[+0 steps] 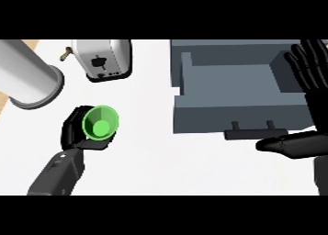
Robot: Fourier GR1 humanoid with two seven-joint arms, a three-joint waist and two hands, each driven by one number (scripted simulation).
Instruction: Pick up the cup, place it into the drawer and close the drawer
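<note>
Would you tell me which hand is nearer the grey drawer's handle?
Right. The right hand rests open beside the grey drawer's handle, at the drawer's right edge; the left hand is well off to the left, curled round the green cup.

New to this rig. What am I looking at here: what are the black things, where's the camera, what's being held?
One picture, taken from the robot's head, looking steeply down at a white counter. The black shapes are its two hands on grey forearms. The left hand is curled round a green cup. The right hand is open, fingers straight, beside an open grey drawer whose handle faces the robot. Also on the counter: a toaster and a large white cylinder, lying tilted at the upper left.
</note>
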